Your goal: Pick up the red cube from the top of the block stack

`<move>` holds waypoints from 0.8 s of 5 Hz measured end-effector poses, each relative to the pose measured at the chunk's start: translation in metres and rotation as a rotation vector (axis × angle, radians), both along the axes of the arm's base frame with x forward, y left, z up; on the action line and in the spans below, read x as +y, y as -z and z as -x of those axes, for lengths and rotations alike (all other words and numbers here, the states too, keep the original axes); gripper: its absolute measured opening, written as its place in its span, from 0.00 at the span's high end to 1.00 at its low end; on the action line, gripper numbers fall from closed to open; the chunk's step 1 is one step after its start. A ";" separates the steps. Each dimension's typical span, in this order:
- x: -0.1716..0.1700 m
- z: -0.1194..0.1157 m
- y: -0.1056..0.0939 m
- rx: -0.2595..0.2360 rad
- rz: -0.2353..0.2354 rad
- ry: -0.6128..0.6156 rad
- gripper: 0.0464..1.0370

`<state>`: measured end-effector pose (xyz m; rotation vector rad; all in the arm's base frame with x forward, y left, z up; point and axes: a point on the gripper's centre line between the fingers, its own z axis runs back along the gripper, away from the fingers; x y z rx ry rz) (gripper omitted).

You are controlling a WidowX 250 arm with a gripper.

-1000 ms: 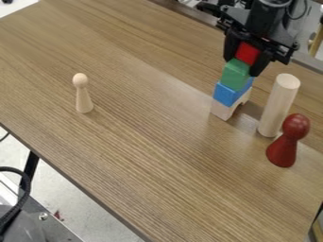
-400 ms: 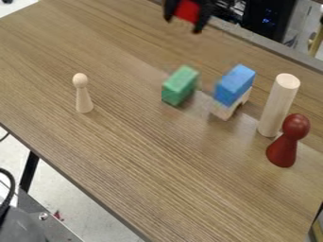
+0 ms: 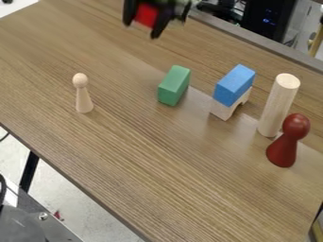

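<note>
Up and a bit left of the green block (image 3: 174,85), near the top edge of the view, the gripper (image 3: 142,30) has the red block (image 3: 146,15) pinched between its two fingers, so yeah, it's grasping it, well clear of the table (image 3: 135,151). The red face that shows runs up into the gripper, and its bottom edge slopes down to the right. Can't tell which way the long axis goes though, since the top end is hidden. As for the green block, it's on the wood with its long top edges leaning up and slightly right. Off to its right there's the blue block (image 3: 234,85) sitting on the pale arch (image 3: 225,110), long axis slanting up to the right. Farther right of the green one is the upright cylinder (image 3: 278,106), and down lower that way the dark red pawn (image 3: 288,141). Well left of the green block, the pale peg (image 3: 82,94) stands upright, round head up.
</note>
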<state>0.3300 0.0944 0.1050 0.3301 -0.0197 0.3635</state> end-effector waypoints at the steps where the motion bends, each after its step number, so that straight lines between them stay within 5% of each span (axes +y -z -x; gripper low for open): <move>1: 0.016 0.002 0.025 0.093 0.024 0.021 0.44; 2: 0.031 -0.001 0.057 0.161 0.084 0.042 0.44; 4: 0.047 -0.030 0.080 0.120 0.239 0.043 0.37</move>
